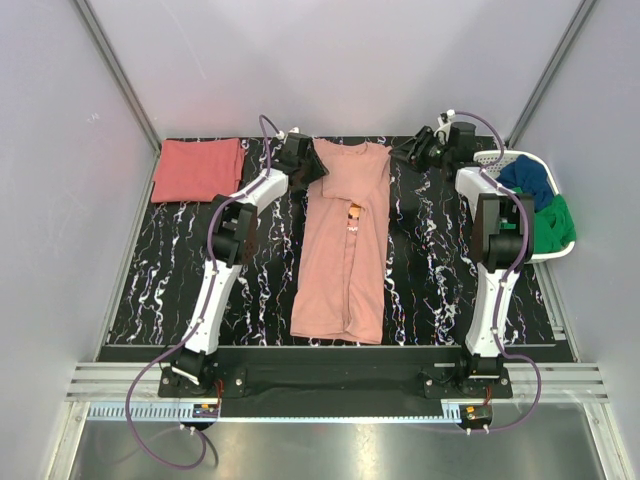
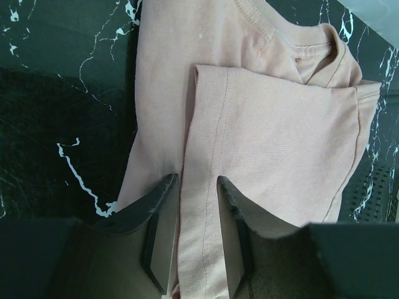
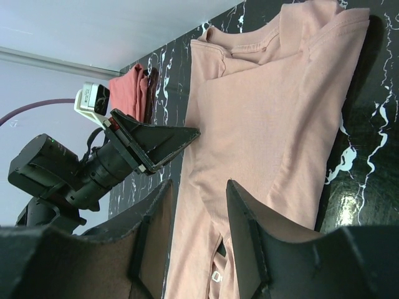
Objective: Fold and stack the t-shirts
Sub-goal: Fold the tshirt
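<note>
Salmon-pink shirt, top view: middle of table, sides folded in to a long strip; cross-folds judged outstanding. Coral-red shirt lies folded at the far-left corner, stacking not yet done.
Left wrist view: left pincer open, straddling the tucked sleeve.
Right wrist view: right pincer open, empty, near the collar end.

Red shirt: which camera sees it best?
The top camera. It shows the whole red shirt, folded at the table's far left corner. The right wrist camera catches only a small piece of it, far away. The left wrist camera misses it and shows just the pink shirt.
</note>
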Robot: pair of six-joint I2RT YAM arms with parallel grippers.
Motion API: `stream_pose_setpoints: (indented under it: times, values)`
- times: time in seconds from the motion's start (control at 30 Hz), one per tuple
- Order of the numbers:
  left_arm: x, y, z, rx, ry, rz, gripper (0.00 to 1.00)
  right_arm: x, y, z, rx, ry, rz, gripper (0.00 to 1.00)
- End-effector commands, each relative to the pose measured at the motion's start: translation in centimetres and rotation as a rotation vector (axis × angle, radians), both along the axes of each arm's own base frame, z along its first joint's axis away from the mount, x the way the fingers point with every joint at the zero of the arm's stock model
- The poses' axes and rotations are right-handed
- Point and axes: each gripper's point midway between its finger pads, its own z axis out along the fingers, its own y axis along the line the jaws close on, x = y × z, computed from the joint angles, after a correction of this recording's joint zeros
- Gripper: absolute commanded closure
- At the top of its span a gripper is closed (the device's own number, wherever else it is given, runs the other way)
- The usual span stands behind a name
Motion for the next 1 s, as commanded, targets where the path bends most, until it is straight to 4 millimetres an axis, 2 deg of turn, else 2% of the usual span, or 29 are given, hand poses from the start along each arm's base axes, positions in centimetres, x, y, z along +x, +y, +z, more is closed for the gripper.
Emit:
stream_pose_setpoints:
  times: [0.0,0.2,0.4,0.53,0.57,0.63,0.8,0.83,0.97]
  values:
    - [0.7,-0.9,1.0,-0.031,-0.049,-0.020,0.66,0.2,-1.0,4.9,0.012,-0.116,0.005,0.53]
    - [0.8,-1.7,1.6,-0.065,-0.069,-0.055,0.72,0.3,-1.3,4.8,0.015,-0.113,-0.001,0.53]
    - [0.8,-1.4,0.8,-0.058,-0.042,-0.033,0.73,0.3,-1.7,5.4,0.022,-0.121,-0.004,0.53]
    - [0.9,-1.4,1.1,-0.064,-0.048,-0.033,0.85,0.4,-2.0,5.5,0.026,-0.122,-0.007,0.53]
    - [1.0,-1.4,1.6,-0.068,-0.057,-0.034,0.93,0.4,-2.1,5.5,0.025,-0.123,-0.008,0.53]
    - [1.2,-1.4,2.6,-0.077,-0.070,-0.035,1.00,0.4,-2.0,5.4,0.028,-0.121,-0.008,0.53]
    - [1.9,-0.6,6.6,-0.069,-0.141,-0.006,1.00,0.5,-2.0,5.0,0.030,-0.120,-0.007,0.53]
    - [1.9,-0.5,8.0,-0.071,-0.162,-0.002,1.00,0.6,-2.0,4.8,0.032,-0.114,-0.009,0.53]
    - [2.1,-0.1,10.3,-0.069,-0.202,0.016,1.00,0.8,-2.2,4.1,0.025,-0.099,-0.017,0.53]
